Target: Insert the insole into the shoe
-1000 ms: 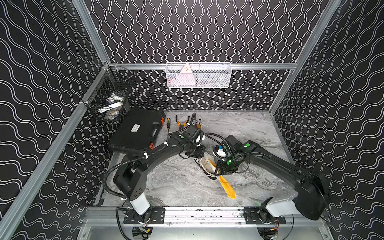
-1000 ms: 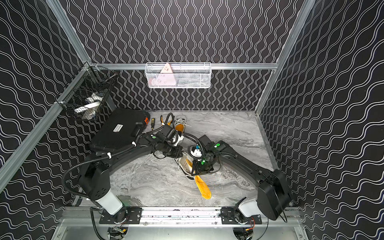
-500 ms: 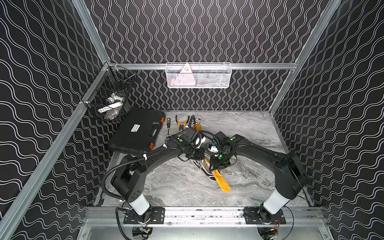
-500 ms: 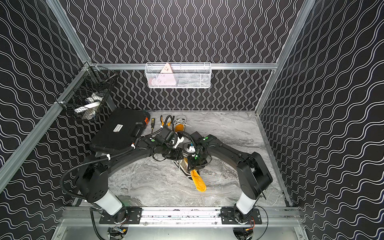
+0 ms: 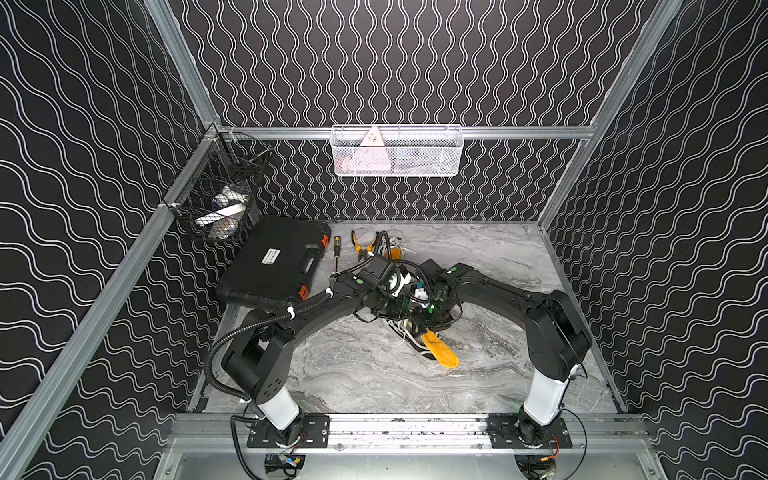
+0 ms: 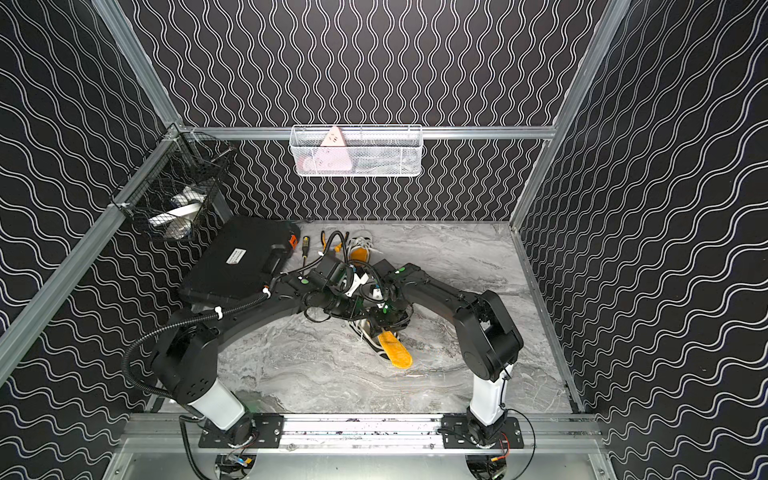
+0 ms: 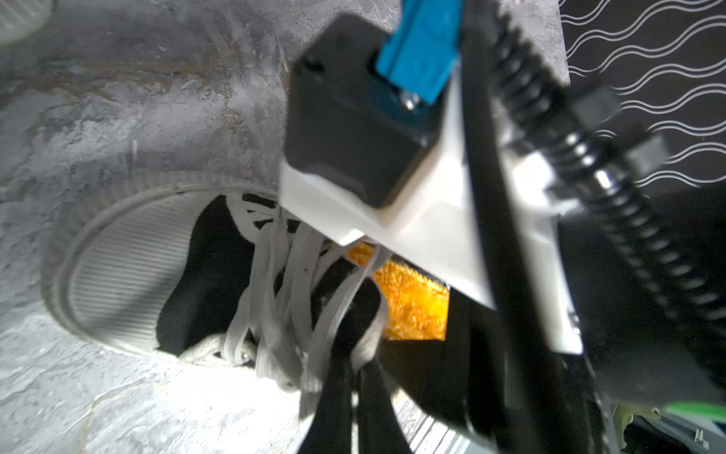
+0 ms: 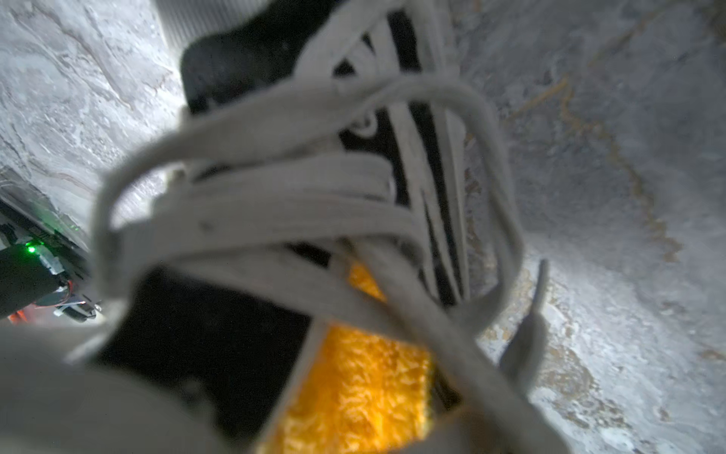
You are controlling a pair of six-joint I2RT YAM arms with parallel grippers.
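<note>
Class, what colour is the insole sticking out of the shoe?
Orange-yellow. The insole shows best in a top view.

The shoe [image 5: 417, 348] is a black canvas sneaker with a ribbed white rubber toe cap and sole. Its loose white laces [image 7: 283, 298] are slack and tangled over the opening, and it stands on its sole near the middle of the grey marbled table [image 5: 374, 374], heel towards the front edge. The insole [image 5: 440, 353] is an orange-yellow strip with a fuzzy surface; its front part lies inside the shoe under the laces, while its rounded back end sticks out past the heel.
</note>
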